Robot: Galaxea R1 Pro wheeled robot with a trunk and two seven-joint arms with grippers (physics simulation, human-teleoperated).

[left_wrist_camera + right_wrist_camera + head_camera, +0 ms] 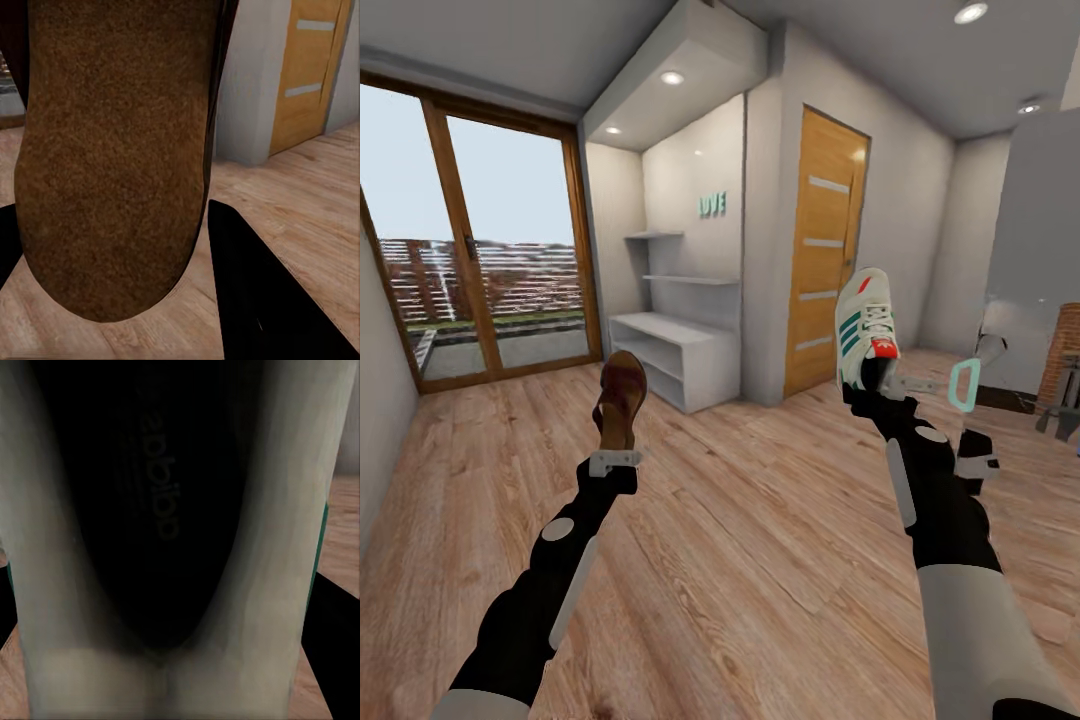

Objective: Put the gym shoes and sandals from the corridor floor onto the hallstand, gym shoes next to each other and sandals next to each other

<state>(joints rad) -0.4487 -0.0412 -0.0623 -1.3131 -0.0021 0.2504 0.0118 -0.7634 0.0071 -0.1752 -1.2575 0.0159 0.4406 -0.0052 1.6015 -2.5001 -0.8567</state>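
My left gripper (616,459) is shut on a dark brown sandal (621,398), held upright above the corridor floor (740,540); its tan footbed (112,165) looms close in the left wrist view. My right gripper (877,383) is shut on a white gym shoe (865,325) with green stripes, toe pointing up; its dark inside (161,510) shows in the right wrist view. The white hallstand (678,352) stands ahead in an alcove, well beyond both arms, its top and shelves bare.
Thin white wall shelves (680,278) hang above the hallstand. A wooden door (825,250) is to its right, a glass patio door (500,250) at the left. A brick object (1065,350) and grey wall lie at the far right.
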